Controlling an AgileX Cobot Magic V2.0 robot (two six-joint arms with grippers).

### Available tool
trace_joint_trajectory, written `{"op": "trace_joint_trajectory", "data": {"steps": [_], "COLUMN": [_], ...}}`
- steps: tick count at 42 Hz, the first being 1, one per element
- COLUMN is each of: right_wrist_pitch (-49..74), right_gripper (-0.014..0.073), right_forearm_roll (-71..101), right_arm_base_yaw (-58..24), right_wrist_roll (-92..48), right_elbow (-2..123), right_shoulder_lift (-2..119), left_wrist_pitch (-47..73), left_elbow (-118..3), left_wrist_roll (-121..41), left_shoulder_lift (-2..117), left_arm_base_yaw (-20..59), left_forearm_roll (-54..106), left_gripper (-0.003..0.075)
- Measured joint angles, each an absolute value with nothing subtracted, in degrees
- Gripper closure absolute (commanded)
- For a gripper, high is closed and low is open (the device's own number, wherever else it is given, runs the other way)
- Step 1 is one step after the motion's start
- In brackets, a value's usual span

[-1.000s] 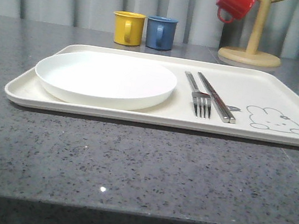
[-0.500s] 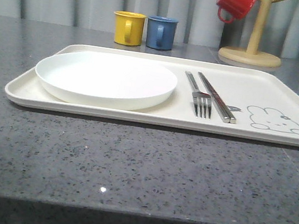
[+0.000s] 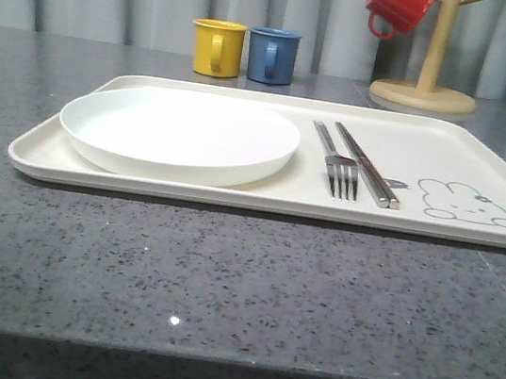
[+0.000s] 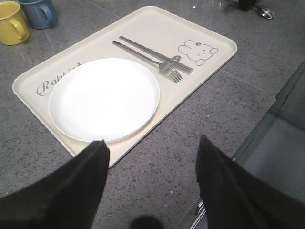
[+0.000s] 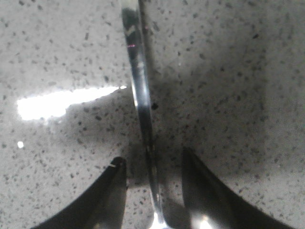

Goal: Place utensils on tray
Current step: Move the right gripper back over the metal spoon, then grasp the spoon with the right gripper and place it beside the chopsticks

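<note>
The cream tray [image 3: 486,158] lies across the grey counter with a round white plate [image 3: 179,131] on its left half. To the right of the plate, the fork [image 3: 338,164] and the pair of chopsticks [image 3: 366,164] lie side by side on the tray. My left gripper [image 4: 151,143] hangs open and empty over the counter near a tray [image 4: 209,62] corner, with the fork [image 4: 147,59] and chopsticks [image 4: 155,52] beyond the plate [image 4: 104,98]. My right gripper [image 5: 151,156] is open, low over the counter. The spoon's shiny handle [image 5: 138,86] runs between its fingers, with a gap on each side.
A yellow mug [image 3: 216,47] and a blue mug [image 3: 272,55] stand behind the tray. A wooden mug stand [image 3: 424,91] holding a red mug [image 3: 399,6] is at the back right. The counter's edge [image 4: 267,124] drops off close to my left gripper.
</note>
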State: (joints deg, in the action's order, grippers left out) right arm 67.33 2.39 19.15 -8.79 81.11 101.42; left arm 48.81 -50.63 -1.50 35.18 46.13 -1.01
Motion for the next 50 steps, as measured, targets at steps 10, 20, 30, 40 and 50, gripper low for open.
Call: {"op": "trace_joint_trajectory", "data": {"steps": [10,20,30,40,50], "right_wrist_pitch": [67.0,67.0,68.3,69.9,67.0], "right_gripper": [0.0559,0.0599,0.0599,0.0599,0.0599], "right_forearm_roll": [2.4,3.0,11.9,18.6,25.4], "right_arm_base_yaw": [19.1,19.1,12.6,-0.4,-5.5], "right_wrist_roll": [-8.9,-8.9,-11.9,-12.4,-10.3], "right_elbow": [81.1,81.2,84.9,87.2,87.2], "right_shoulder_lift": [101.5,101.5,99.3,98.4,100.8], "left_wrist_pitch": [48.8,48.8,48.8,48.8,48.8], "left_elbow": [-50.6,-50.6,-50.6,-50.6,-50.6], "left_wrist_roll": [-1.5,-1.5,-1.5,-1.5,-1.5], "left_shoulder_lift": [35.2,35.2,35.2,35.2,35.2], "left_arm_base_yaw": [46.1,46.1,46.1,46.1,46.1], "left_forearm_roll": [-1.0,-1.0,-1.0,-1.0,-1.0], "left_gripper": [0.0311,0.0311,0.0311,0.0311,0.0311]}}
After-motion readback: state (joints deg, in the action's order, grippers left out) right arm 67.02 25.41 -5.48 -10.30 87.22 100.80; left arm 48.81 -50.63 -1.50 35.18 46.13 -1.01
